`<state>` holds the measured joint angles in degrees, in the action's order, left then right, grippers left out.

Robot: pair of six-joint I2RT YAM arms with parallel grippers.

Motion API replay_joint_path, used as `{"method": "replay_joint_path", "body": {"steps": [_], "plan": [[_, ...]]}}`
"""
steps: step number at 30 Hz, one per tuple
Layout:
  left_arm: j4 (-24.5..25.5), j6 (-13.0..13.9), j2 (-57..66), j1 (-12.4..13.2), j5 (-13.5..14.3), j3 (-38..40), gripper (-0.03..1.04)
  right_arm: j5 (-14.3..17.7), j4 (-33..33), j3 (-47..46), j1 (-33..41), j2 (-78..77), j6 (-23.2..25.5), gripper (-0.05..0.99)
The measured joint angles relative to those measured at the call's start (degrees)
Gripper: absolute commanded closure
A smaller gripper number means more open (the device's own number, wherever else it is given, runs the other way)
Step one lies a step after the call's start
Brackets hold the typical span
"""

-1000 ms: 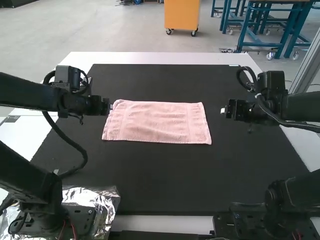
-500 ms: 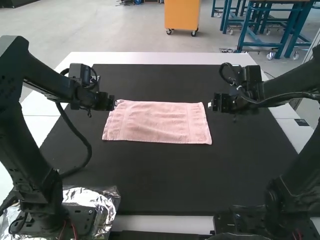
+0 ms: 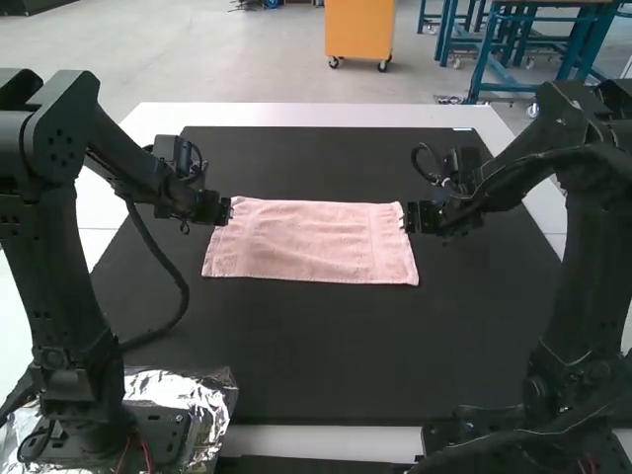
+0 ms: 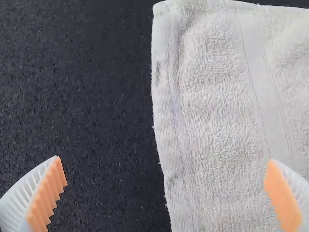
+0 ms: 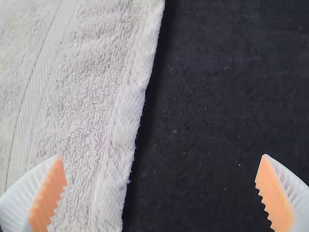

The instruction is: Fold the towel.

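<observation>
The pink towel (image 3: 311, 242) lies flat as a wide rectangle on the black mat. My left gripper (image 3: 229, 210) is at its upper left corner, and my right gripper (image 3: 405, 216) is at its right edge near the upper corner. In the left wrist view the left gripper (image 4: 164, 179) is wide open, one finger over the mat and the other over the towel (image 4: 227, 106). The right gripper (image 5: 159, 176) stands open as well, its fingers on either side of the hemmed edge of the towel (image 5: 82, 96). Both hold nothing.
The black mat (image 3: 326, 346) extends around the towel on a white table (image 3: 316, 116). Crumpled foil (image 3: 202, 400) lies by the left arm's base. A cable loops down beside the left arm.
Over the last second my right gripper has moved left to the towel's right edge. My left gripper has shifted slightly right. The towel has kept its place.
</observation>
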<state>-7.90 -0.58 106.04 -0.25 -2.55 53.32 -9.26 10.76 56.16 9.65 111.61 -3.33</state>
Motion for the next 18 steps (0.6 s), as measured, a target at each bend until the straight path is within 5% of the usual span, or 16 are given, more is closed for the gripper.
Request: {"method": "replay_joint_path", "body": {"steps": [18], "plan": [[-0.5, 1.4, 8.5, 0.8, 0.4, 7.6, 0.05, 0.0, -0.9, 13.4, 0.8, 11.3, -0.4, 0.03]]}}
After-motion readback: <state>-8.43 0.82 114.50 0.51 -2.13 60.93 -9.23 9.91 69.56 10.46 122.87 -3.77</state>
